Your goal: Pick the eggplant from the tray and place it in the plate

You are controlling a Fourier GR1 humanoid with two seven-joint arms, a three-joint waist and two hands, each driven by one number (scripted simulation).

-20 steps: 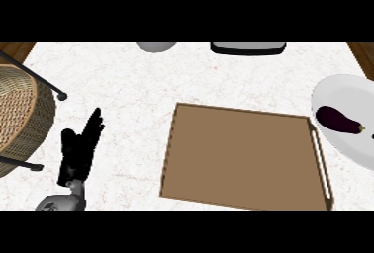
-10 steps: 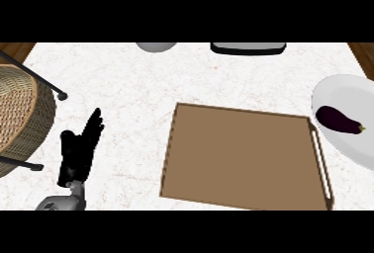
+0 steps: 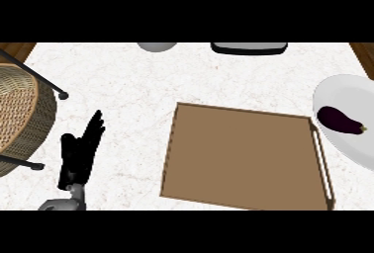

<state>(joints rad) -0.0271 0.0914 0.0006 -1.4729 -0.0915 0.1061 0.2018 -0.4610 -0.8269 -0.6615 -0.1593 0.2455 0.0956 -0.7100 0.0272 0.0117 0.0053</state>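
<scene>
A dark purple eggplant (image 3: 340, 120) lies on the white plate (image 3: 349, 143) at the right edge of the head view. The brown tray (image 3: 245, 155) sits in the middle of the counter with nothing in it. My left hand (image 3: 79, 153) rests at the lower left, left of the tray, open with its fingers straight and pointing away from me. My right hand does not show.
A wicker basket (image 3: 21, 116) on a black wire stand fills the left edge. At the counter's far edge are a grey rounded object (image 3: 156, 46) and a dark flat object (image 3: 248, 48).
</scene>
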